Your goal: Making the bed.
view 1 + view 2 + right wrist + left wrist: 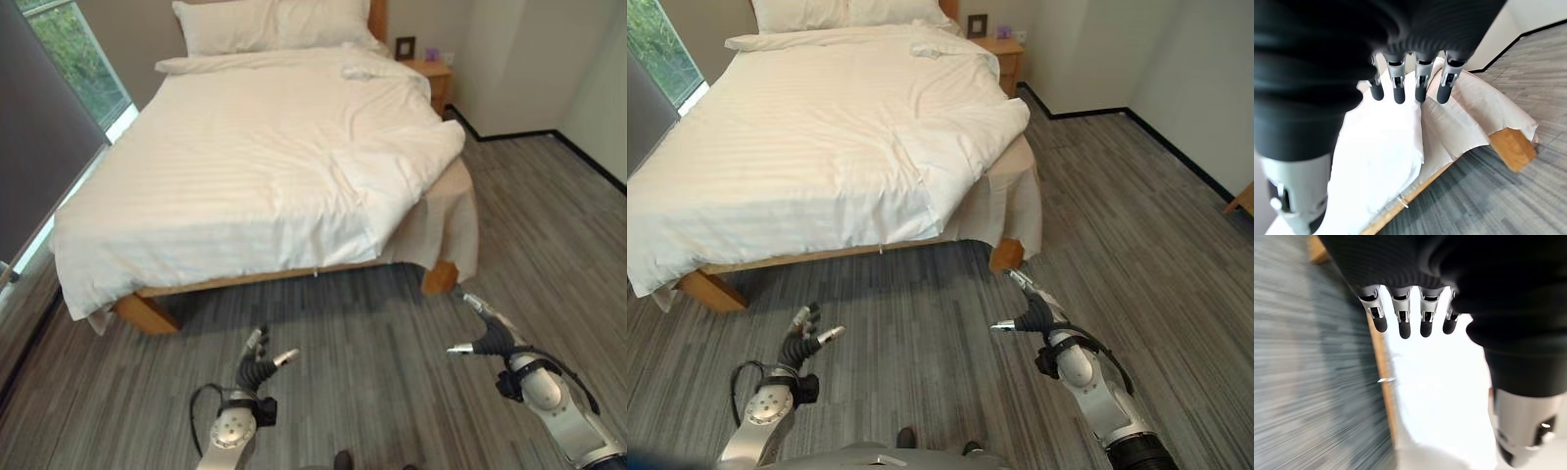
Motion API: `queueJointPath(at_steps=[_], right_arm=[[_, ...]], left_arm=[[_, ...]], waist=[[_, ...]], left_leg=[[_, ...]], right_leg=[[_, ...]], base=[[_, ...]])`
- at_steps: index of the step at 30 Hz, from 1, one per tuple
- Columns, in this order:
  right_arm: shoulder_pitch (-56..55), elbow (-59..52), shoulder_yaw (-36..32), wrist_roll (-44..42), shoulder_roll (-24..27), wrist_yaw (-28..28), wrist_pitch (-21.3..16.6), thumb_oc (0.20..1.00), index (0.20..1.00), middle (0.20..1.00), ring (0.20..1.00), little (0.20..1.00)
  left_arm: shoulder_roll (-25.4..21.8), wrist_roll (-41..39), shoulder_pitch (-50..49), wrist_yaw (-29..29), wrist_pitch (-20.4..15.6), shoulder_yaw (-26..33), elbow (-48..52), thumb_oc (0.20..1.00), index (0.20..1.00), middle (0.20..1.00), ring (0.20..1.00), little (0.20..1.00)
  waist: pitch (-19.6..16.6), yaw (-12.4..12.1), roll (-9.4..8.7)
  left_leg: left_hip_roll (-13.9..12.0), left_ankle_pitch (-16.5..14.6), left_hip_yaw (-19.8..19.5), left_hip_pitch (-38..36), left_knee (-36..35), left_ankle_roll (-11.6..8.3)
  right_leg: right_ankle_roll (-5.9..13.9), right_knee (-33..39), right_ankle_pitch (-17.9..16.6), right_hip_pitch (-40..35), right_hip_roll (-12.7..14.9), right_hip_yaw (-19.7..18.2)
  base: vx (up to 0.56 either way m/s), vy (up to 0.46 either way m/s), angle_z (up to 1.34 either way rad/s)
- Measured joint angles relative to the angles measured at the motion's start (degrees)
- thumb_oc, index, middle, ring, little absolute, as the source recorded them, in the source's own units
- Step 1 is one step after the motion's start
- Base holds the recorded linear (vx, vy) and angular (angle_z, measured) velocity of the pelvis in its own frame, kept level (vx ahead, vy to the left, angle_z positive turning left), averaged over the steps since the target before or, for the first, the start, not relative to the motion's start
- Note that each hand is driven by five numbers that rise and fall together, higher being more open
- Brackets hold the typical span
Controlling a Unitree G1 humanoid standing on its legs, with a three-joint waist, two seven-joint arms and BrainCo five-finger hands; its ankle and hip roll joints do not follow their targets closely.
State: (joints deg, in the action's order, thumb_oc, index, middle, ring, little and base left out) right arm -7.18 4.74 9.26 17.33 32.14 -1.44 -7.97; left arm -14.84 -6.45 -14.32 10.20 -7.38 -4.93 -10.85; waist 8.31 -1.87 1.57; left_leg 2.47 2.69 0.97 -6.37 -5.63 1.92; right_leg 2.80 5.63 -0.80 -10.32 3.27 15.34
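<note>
- White duvet point(245, 166) spread over wooden bed point(147, 311), near-right corner folded back, exposing sheet point(446, 220) hanging at the foot corner
- Two pillows point(274, 24) at the headboard, small nightstand point(431, 73) beside them
- Left hand point(257, 367) low above grey floor point(372, 333), short of the bed's foot, fingers loosely spread, holding nothing
- Right hand point(487, 336) near the bed's right foot corner, fingers extended, empty

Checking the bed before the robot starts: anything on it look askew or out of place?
Yes. The duvet is folded back at the foot corner on the robot's right, baring the sheet that hangs there. A small crumpled white cloth lies near the pillows. Both hands hover open, off the bed.
</note>
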Motion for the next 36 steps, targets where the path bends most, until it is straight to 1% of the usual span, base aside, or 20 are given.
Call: queueJointPath(at_steps=[7,9,11,13,15,18,19,21,22,24,25,26,27,29,30,31,32,34,35,36], right_arm=[[-2.9,-1.6,-2.6,-2.6,-2.3,1.2,-0.2,1.000,1.000,1.000,1.000,1.000],[-2.0,-1.6,-2.7,-2.6,-2.6,1.2,-0.1,1.000,1.000,1.000,1.000,1.000],[-1.8,-1.6,-2.7,-2.4,-2.7,1.2,-0.1,1.000,1.000,1.000,1.000,1.000],[-2.1,-1.7,-2.8,-2.2,-2.7,1.2,-0.1,1.000,1.000,1.000,1.000,1.000],[-2.4,-2.3,-3.0,-2.2,-2.7,1.1,-0.1,1.000,1.000,1.000,1.000,1.000],[-3.6,-2.7,-2.9,-2.0,-2.9,0.7,-0.2,1.000,1.000,1.000,1.000,1.000],[-3.2,-2.2,-2.8,-1.8,-2.8,0.7,-0.1,1.000,1.000,1.000,1.000,1.000],[-3.1,-2.3,-2.4,-1.6,-3.0,0.6,-0.2,1.000,1.000,1.000,1.000,1.000],[-2.6,-2.0,-2.5,-1.9,-2.5,-0.2,-0.8,1.000,1.000,1.000,1.000,1.000],[-3.6,-2.4,-3.3,-2.4,-2.1,-1.0,-0.8,1.000,1.000,1.000,1.000,1.000],[-3.9,-3.1,-3.6,-2.4,-1.6,-1.0,-0.8,1.000,1.000,1.000,1.000,1.000],[-3.9,-3.9,-4.0,-2.5,-1.4,-1.2,-0.6,1.000,1.000,1.000,1.000,1.000],[-3.9,-4.1,-4.0,-2.5,-1.4,-1.3,-0.6,1.000,1.000,1.000,1.000,1.000],[-3.1,-4.3,-4.0,-2.4,-1.5,-1.3,-0.6,1.000,1.000,1.000,1.000,1.000],[-2.2,-4.0,-3.6,-2.4,-1.7,-1.3,0.0,1.000,1.000,1.000,1.000,1.000],[-1.1,-3.8,-3.2,-2.4,-1.2,-1.3,0.1,1.000,1.000,1.000,1.000,1.000],[-0.2,-3.7,-3.1,-2.4,-1.0,-1.1,0.2,1.000,1.000,1.000,1.000,1.000],[0.7,-3.9,-2.9,-2.1,-0.8,-1.2,0.2,1.000,1.000,1.000,1.000,1.000],[0.8,-2.5,-2.2,-1.3,-0.5,-1.4,0.2,1.000,1.000,1.000,1.000,1.000],[0.8,-2.0,-2.0,-1.2,-0.5,-1.5,0.3,1.000,1.000,1.000,1.000,1.000]], left_arm=[[-0.1,-0.2,-2.9,-2.8,0.5,1.0,3.4,1.000,1.000,1.000,1.000,1.000],[-0.1,-0.2,-2.7,-3.3,0.5,1.0,3.4,1.000,1.000,1.000,1.000,1.000],[-0.8,-0.2,-2.5,-3.8,0.5,1.2,3.3,1.000,1.000,1.000,1.000,1.000],[-1.0,-0.2,-2.5,-3.9,0.5,1.1,2.4,1.000,1.000,1.000,1.000,1.000],[-1.3,-2.0,-2.5,-4.0,0.6,1.0,2.0,1.000,1.000,1.000,1.000,1.000],[-2.4,-2.3,-1.6,-4.3,0.9,0.7,1.7,1.000,1.000,1.000,1.000,1.000],[-2.0,-2.4,-1.5,-4.3,1.4,1.0,1.4,1.000,1.000,1.000,1.000,1.000],[-1.9,-2.4,-1.9,-4.2,1.4,1.1,1.8,1.000,1.000,1.000,1.000,1.000],[-1.7,-2.4,-2.8,-4.4,1.3,1.1,2.2,1.000,1.000,1.000,1.000,1.000],[-1.7,-2.5,-1.6,-4.3,1.4,0.0,2.4,1.000,1.000,1.000,1.000,1.000],[-1.6,-2.5,-1.7,-4.3,1.5,-1.0,2.2,1.000,1.000,1.000,1.000,1.000],[-1.1,-2.5,-1.7,-4.7,1.8,-2.1,1.8,1.000,1.000,1.000,1.000,1.000],[-1.0,-2.5,-1.4,-4.8,1.8,-2.7,1.8,1.000,1.000,1.000,1.000,1.000],[-0.9,-2.5,-0.8,-4.9,1.8,-2.9,2.4,1.000,1.000,1.000,1.000,1.000],[-0.4,-2.6,0.3,-4.8,1.7,-2.9,2.5,1.000,1.000,1.000,1.000,1.000],[0.1,-2.6,0.8,-4.8,1.7,-2.9,2.4,1.000,1.000,1.000,1.000,1.000],[0.5,-2.6,1.0,-4.8,1.7,-2.8,2.4,1.000,1.000,1.000,1.000,1.000],[0.9,-2.5,1.4,-4.8,1.8,-2.8,2.2,1.000,1.000,1.000,1.000,1.000],[1.5,-2.4,2.3,-4.7,1.9,-2.7,1.0,1.000,1.000,1.000,1.000,1.000],[1.5,-2.4,2.4,-4.7,1.8,-2.7,1.1,1.000,1.000,1.000,1.000,1.000]], waist=[[1.1,-0.1,-0.51],[2.5,-0.1,1.06],[4.6,-0.5,0.86],[4.8,-0.3,0.53],[5.2,-0.3,0.27],[5.3,0.3,-0.91],[5.5,0.1,-1.22],[5.5,-0.3,-1.65],[6.5,-1.3,-2.32],[7.8,-3.7,-4.58],[8.0,-4.6,-5.06],[8.0,-4.4,-4.19],[8.3,-4.2,-4.68],[8.1,-3.4,-3.65],[8.1,-3.5,-3.78],[8.3,-3.7,-3.68],[8.4,-4.0,-3.04],[8.0,-4.5,-0.99],[7.8,-4.1,-0.93],[7.3,-4.6,-0.47]], left_leg=[[-0.1,-0.1,1.2,0.4,0.1,-0.12],[-1.4,0.0,2.2,1.3,0.3,0.58],[-2.1,0.2,4.7,1.3,0.2,1.19],[-2.0,0.2,5.1,2.2,0.2,1.23],[-3.0,0.2,4.9,3.8,0.9,1.10],[-3.5,0.3,2.7,5.4,1.8,0.48],[-4.5,0.4,2.8,4.4,1.7,-1.28],[-6.3,-1.5,3.2,4.8,5.2,-4.15],[-8.6,-3.2,1.8,9.0,17.3,-5.38],[-9.1,-0.5,-1.3,19.0,36.9,-6.42],[-9.0,-0.8,-2.5,20.6,41.3,-6.52],[-9.2,-1.4,-3.3,22.2,43.9,-7.01],[-8.9,-1.5,-3.2,21.7,42.7,-7.23],[-7.2,-2.5,-2.0,22.4,40.3,-8.44],[-5.4,-2.7,1.8,20.3,26.6,-8.62],[-4.4,-1.8,3.8,18.6,16.9,-7.48],[-4.0,-0.7,4.5,17.9,11.2,-6.42],[-3.9,-0.1,6.9,17.2,6.2,-5.72],[-4.3,1.3,11.1,17.2,2.2,-5.24],[-4.4,1.5,11.5,17.8,1.7,-5.08]], right_leg=[[0.49,-2.1,0.3,2.4,0.0,-1.5],[2.64,-12.1,3.0,8.3,0.5,-2.8],[6.02,-22.6,5.4,14.3,2.1,-1.9],[5.98,-25.8,5.9,17.2,5.2,-0.8],[6.12,-20.0,5.7,18.3,8.1,1.3],[5.97,-11.2,5.4,15.2,7.1,-2.8],[4.56,-9.3,2.3,13.5,6.0,-2.0],[2.89,-8.7,2.9,12.6,4.7,-2.6],[0.55,-8.1,2.7,10.9,1.9,-1.9],[-2.13,-5.5,1.3,9.1,1.5,-1.1],[-3.24,-4.7,-1.0,8.4,1.6,-0.3],[-4.42,-3.4,-0.2,6.2,-0.2,0.0],[-4.82,-3.1,-0.2,6.0,-0.5,0.2],[-4.91,-2.7,0.6,5.2,-1.7,-0.9],[-4.48,-0.9,0.5,5.2,-1.8,-2.0],[-3.38,-0.2,-0.3,5.3,-2.2,-2.2],[-3.55,0.0,-0.5,5.0,-3.1,-2.5],[-3.54,0.5,1.4,3.8,-5.0,-3.3],[-3.70,0.4,2.8,1.9,-6.0,-1.5],[-4.37,0.5,3.5,1.3,-6.6,-1.2]], base=[[-0.06,0.041,-0.11],[-0.03,0.063,-0.34],[0.05,-0.021,-0.45],[0.20,-0.172,-0.27],[0.25,-0.210,-0.04],[0.19,-0.200,0.36],[0.19,-0.294,0.20],[0.12,-0.333,-0.05],[0.06,-0.271,-0.20],[0.13,-0.126,-0.35],[0.16,-0.073,-0.40],[0.27,-0.016,-0.30],[0.28,0.026,-0.21],[0.42,0.078,-0.09],[0.29,0.072,-0.08],[0.59,0.135,-0.20],[0.49,0.105,-0.33],[0.50,0.105,-0.09],[0.68,0.156,0.20],[0.65,0.165,0.22]])
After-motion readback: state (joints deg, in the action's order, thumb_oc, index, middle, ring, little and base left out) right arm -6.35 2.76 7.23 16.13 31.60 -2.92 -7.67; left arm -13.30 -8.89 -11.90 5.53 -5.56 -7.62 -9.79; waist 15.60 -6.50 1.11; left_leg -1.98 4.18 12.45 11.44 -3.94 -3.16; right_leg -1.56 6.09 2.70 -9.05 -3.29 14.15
